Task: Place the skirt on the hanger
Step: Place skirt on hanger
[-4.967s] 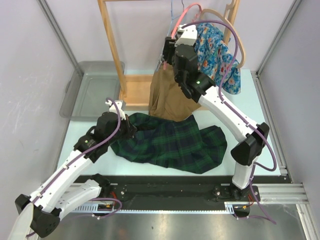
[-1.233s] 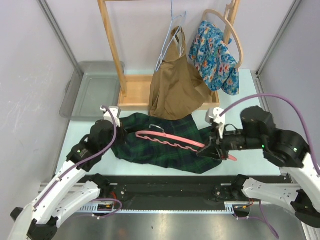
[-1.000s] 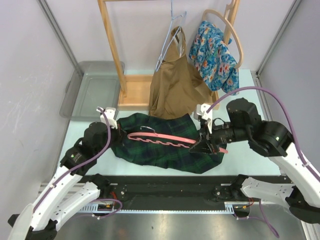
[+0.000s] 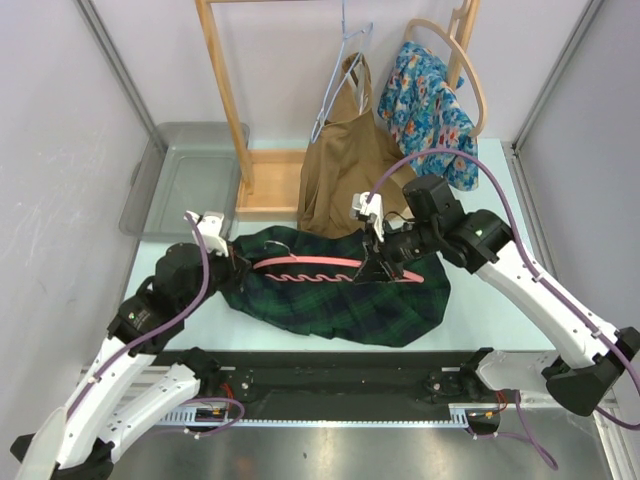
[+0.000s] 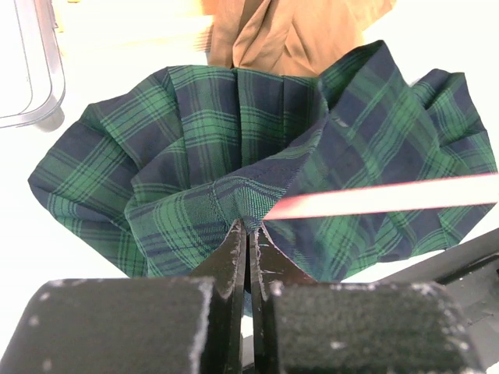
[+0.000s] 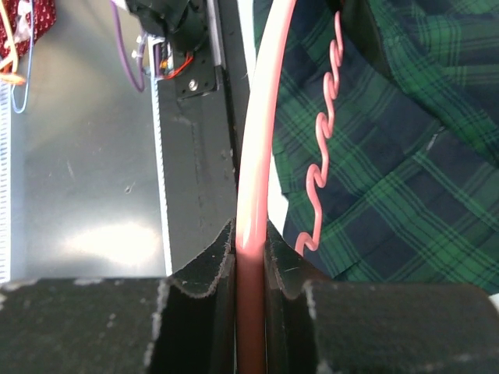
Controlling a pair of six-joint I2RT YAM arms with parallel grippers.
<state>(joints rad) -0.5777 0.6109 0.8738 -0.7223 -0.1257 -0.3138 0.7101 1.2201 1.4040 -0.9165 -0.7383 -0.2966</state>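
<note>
hanger (image 4: 320, 262) has been moved left over skirt (image 4: 340, 305), clamped by right jaws; skirt edge is pinched by left jaws.

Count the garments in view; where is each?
3. The plaid skirt lies on the table, its edge pinched by the left gripper. A brown garment hangs on the rack; a floral garment hangs to its right. None looks hidden.

Top view: high above the skirt (image 4: 340, 295), from its near side, looking steeply down; far enough to hold it whole.
Left wrist view: low and close at the skirt's left edge, facing across it toward the brown garment (image 5: 296, 31).
Right wrist view: close over the skirt's right half, sighting along the pink hanger (image 6: 253, 156).
Shared: skirt and pink hanger appear in all three.
</note>
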